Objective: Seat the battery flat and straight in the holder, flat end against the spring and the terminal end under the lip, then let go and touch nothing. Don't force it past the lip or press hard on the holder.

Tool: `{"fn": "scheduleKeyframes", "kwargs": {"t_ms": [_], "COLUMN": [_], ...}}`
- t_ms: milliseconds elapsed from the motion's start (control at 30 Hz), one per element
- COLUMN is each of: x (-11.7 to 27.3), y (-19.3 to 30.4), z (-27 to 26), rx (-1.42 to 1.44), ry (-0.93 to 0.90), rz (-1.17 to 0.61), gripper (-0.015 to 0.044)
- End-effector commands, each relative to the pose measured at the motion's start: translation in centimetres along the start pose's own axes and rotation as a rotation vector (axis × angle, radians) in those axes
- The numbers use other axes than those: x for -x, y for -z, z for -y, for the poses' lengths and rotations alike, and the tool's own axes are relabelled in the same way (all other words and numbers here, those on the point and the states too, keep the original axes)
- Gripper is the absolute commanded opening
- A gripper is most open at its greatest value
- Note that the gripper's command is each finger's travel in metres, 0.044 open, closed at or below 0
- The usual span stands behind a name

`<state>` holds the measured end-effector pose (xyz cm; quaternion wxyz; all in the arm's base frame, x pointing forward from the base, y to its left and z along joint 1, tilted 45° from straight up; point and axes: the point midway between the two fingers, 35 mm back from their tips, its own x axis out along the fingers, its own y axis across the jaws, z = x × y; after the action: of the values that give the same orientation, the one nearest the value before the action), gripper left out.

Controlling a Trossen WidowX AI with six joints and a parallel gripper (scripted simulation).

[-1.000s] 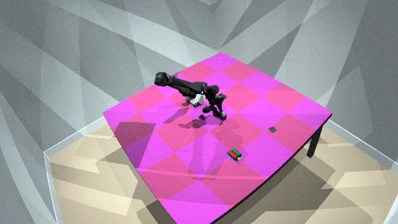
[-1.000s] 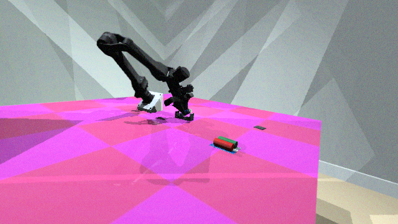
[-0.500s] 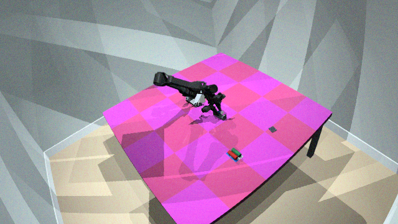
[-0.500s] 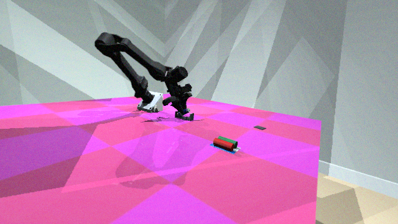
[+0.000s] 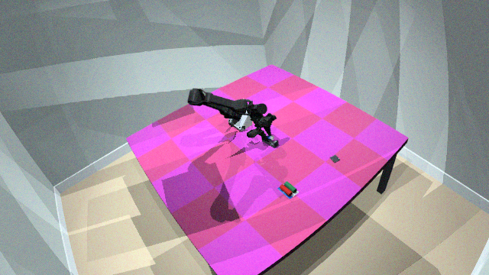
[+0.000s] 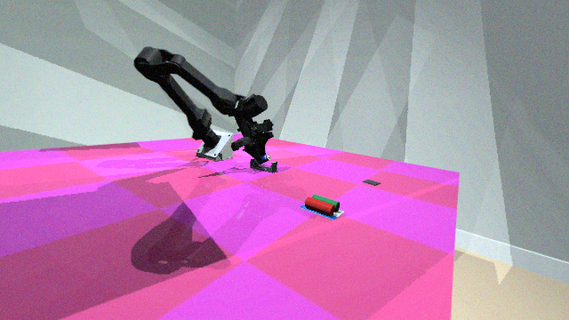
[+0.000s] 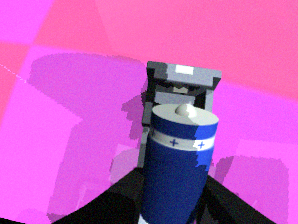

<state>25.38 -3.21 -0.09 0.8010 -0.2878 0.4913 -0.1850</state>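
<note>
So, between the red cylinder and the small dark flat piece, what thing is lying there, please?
The green cylinder, lying alongside the red one on the side toward the dark piece. The exterior view shows it best.

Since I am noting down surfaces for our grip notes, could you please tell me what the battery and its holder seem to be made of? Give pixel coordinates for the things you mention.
The battery [image 7: 177, 170]: probably metal with a printed wrap, its blue side smooth with a white band and plus signs, its end pale with a rounded nub.

The holder [image 7: 200, 76] [image 6: 274, 167]: likely matte grey plastic, judging by its flat, dull walls; painted metal is possible.
</note>
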Motion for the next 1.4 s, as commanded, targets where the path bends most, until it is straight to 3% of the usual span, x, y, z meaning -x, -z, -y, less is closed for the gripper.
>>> {"fn": "scheduleKeyframes", "kwargs": {"t_ms": [0, 1367], "x": [-0.1, -1.2], "y": [0.5, -0.2], "z": [-0.1, -0.3], "rx": [0.007, -0.01], "ry": [-0.006, -0.021], "rz": [-0.025, -0.248], "gripper": [0.0081, 0.0081]}}
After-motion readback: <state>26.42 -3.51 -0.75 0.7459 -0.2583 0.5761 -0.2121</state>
